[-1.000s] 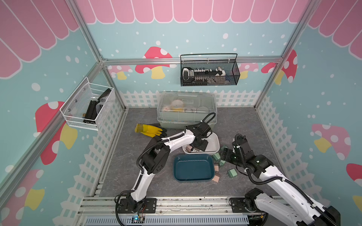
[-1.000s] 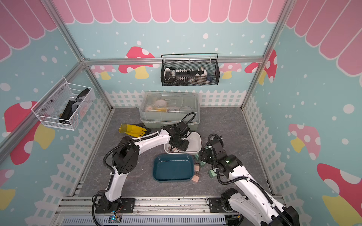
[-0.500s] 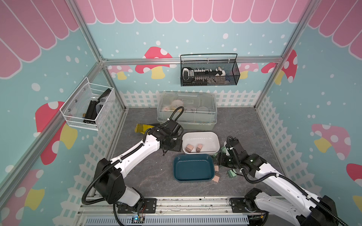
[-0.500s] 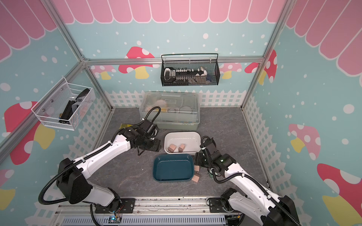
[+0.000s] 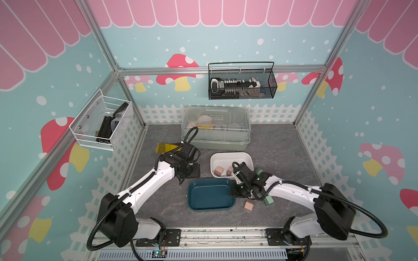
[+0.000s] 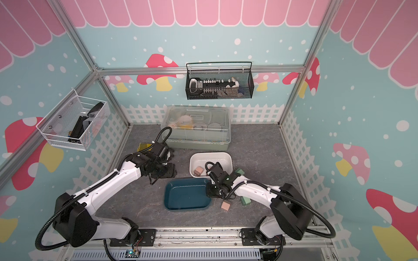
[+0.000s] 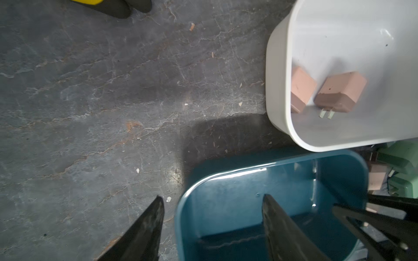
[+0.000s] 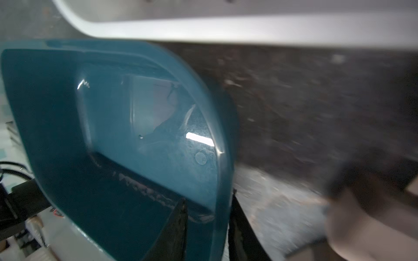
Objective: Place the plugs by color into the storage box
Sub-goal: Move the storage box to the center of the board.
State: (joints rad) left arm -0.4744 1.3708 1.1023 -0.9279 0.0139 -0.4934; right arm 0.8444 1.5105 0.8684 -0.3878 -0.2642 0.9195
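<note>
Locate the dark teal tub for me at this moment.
In a top view the teal tub sits centrally on the table, on the robot's side of the white tub, its right rim between the right gripper's jaws.

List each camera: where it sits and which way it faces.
Top views: high above the robot's base, looking down at the table; left arm and right arm show whole in both.
Left wrist: on the left arm, looking down past the open left end effector at the white box, its pink plugs and the teal box.
Right wrist: on the right arm, looking along the right end effector, part open around the teal box's rim.
Shared: both wrist views show the teal box and white box.
</note>
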